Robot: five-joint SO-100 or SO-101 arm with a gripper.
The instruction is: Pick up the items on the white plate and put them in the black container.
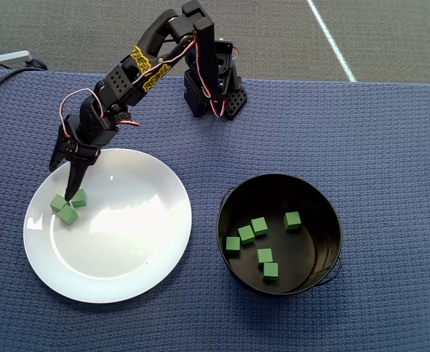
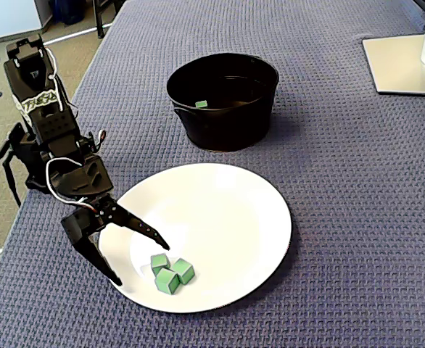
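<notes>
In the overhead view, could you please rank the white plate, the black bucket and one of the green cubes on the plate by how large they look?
1. The white plate, the widest.
2. The black bucket, a little narrower across than the plate.
3. A green cube, far smaller than both; the three on the plate look alike in size.

nine green cubes [image 1: 67, 215], one white plate [image 1: 127, 257], one black container [image 1: 325, 220], one gripper [image 2: 141, 264]

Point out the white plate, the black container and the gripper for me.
white plate [image 1: 134, 242]: overhead view, bare middle.
black container [image 2: 227, 123]: fixed view, outer front wall.
gripper [image 2: 141, 262]: fixed view, midway between its open fingertips.
</notes>
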